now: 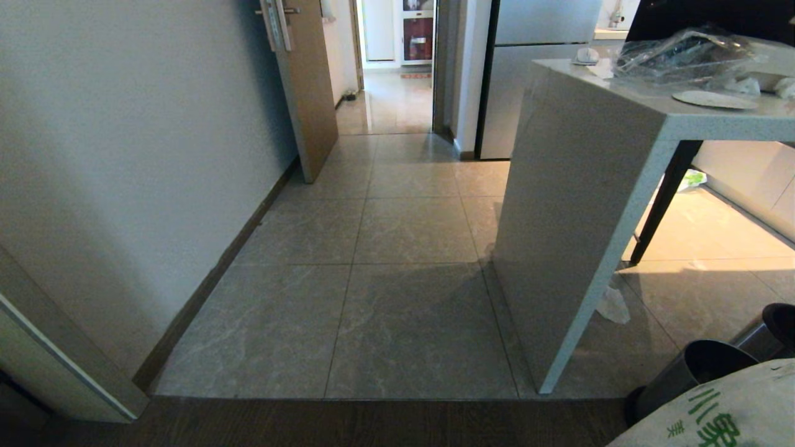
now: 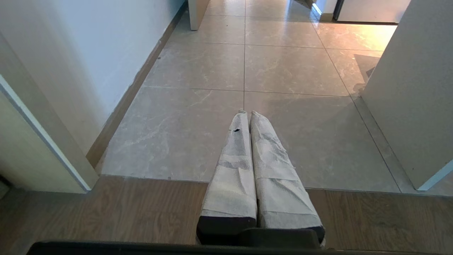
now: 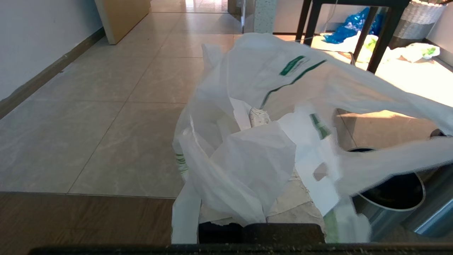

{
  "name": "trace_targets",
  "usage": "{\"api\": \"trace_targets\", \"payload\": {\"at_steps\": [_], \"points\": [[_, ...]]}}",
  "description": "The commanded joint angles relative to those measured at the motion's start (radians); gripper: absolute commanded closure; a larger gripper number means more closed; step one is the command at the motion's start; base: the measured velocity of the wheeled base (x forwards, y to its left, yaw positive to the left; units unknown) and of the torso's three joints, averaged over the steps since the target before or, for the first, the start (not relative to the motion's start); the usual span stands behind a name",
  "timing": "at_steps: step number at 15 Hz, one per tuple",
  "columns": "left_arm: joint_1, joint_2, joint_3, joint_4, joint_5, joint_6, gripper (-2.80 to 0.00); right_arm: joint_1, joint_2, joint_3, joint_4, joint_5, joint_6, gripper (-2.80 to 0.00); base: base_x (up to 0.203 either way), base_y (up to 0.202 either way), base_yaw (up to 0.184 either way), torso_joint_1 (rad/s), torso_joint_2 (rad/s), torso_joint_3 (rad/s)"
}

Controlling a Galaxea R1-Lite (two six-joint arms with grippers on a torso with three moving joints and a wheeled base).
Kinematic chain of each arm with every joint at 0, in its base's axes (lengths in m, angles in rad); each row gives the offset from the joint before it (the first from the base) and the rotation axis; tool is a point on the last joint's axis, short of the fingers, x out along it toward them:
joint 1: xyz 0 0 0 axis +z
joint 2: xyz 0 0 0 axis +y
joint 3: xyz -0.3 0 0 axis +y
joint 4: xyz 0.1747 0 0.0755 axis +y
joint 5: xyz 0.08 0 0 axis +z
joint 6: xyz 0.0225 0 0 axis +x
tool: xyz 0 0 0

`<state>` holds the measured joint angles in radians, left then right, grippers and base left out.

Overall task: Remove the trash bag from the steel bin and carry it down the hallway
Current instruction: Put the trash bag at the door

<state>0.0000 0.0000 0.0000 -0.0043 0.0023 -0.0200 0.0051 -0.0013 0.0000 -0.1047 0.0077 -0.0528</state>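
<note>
The hallway point(image 1: 397, 248) tiles stretch ahead past the open door point(image 1: 307, 87); trash bag point(image 3: 254, 141) is out of the steel bin point(image 3: 393, 191) – draped over the right gripper point(image 3: 260, 118), clamped on it; left gripper point(image 2: 246, 114) is pinched together, empty.

Trash bag point(image 3: 269, 117) hides right fingers; steel bin point(image 3: 393, 198) half covered.

Tiled hallway point(image 1: 397, 236) lies open ahead – wall point(image 1: 124, 155) left, counter panel point(image 1: 577, 217) right
</note>
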Motion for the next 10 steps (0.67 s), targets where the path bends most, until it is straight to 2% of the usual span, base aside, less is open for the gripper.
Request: {"api": "trace_targets", "payload": {"at_steps": [1,10], "points": [[0.000,0.000,0.000,0.001,0.001,0.000,0.00,0.000,0.001,0.040,-0.001,0.000,-0.001,0.00,0.000,0.000,0.000,0.000,0.00,0.000],[0.000,0.000,0.000,0.001,0.001,-0.003,0.00,0.001,0.001,0.040,-0.001,0.000,-0.001,0.00,0.000,0.000,0.000,0.000,0.00,0.000]]}}
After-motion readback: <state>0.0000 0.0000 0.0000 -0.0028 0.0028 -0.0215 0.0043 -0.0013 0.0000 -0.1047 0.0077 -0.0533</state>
